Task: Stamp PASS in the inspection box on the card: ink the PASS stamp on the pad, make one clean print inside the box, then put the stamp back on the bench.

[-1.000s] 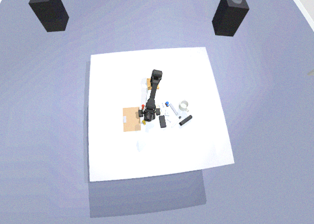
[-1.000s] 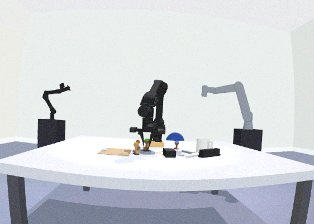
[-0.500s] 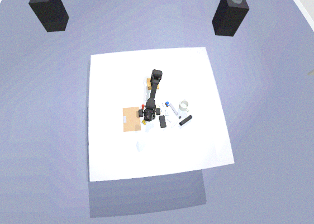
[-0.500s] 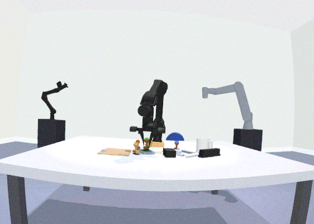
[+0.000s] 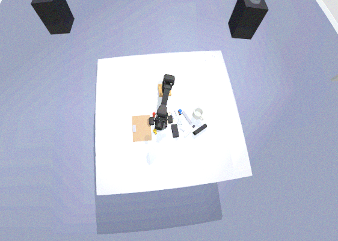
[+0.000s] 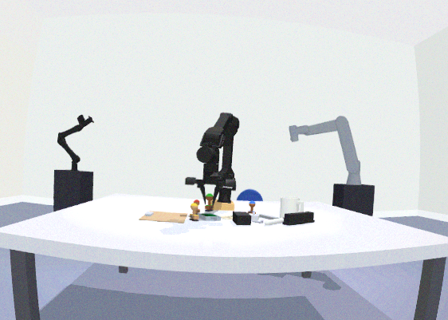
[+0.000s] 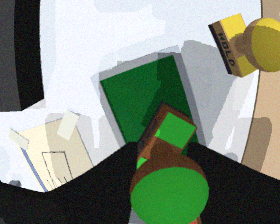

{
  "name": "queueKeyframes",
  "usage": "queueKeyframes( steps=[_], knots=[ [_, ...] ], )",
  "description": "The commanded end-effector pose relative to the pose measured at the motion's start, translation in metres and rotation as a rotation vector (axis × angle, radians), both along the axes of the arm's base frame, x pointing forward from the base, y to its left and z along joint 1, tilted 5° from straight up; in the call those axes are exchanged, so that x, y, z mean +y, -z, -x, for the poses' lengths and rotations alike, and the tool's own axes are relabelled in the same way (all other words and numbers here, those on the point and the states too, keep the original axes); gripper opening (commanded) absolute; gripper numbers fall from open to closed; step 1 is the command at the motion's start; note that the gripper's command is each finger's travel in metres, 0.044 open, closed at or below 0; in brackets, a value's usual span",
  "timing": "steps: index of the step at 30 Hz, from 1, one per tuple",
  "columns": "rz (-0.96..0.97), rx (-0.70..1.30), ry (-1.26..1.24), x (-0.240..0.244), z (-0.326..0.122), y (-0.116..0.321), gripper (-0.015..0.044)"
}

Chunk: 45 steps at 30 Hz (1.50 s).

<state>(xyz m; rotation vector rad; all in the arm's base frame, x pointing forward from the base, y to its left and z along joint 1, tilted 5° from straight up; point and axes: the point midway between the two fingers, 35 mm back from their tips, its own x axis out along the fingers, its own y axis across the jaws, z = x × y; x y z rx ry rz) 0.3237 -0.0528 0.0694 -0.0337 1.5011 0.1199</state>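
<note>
My gripper (image 6: 210, 203) (image 7: 161, 151) is shut on the green-topped stamp (image 6: 209, 197) (image 7: 169, 192), which has a brown handle and block. The stamp is upright and hangs a little above the green ink pad (image 6: 210, 215) (image 7: 125, 90), over its near right part in the wrist view. The stamp's underside is hidden, and its side lettering is not readable. The cream card (image 7: 41, 141) lies left of the pad in the wrist view, held by pale tabs. A drawn box outline (image 7: 55, 152) shows on it, partly cut off by a finger; no print is seen in the visible part.
A yellow HOLD stamp (image 5: 155, 131) (image 6: 194, 211) (image 7: 271, 45) stands beside the pad, near a brown board (image 5: 142, 134) (image 6: 167, 219). Red (image 5: 154, 114) and blue (image 5: 180, 110) (image 6: 252, 207) stamps, a black block (image 5: 175, 130) (image 6: 241, 218), a white mug (image 5: 197, 113) (image 6: 290, 207) and a black bar (image 5: 199, 129) (image 6: 299, 218) are around.
</note>
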Motion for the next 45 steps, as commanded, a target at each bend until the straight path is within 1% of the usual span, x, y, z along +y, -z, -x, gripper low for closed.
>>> queueKeyframes(
  steps=[1,23,41,45],
  knots=[
    [-0.001,-0.007,-0.003,-0.001,-0.001,-0.008,0.0],
    [-0.001,-0.007,-0.009,-0.002,0.002,-0.04,0.0],
    [0.029,-0.044,-0.588,0.075,0.066,-0.041,0.0],
    [0.03,-0.045,-0.61,0.077,0.069,-0.04,0.0]
  ],
)
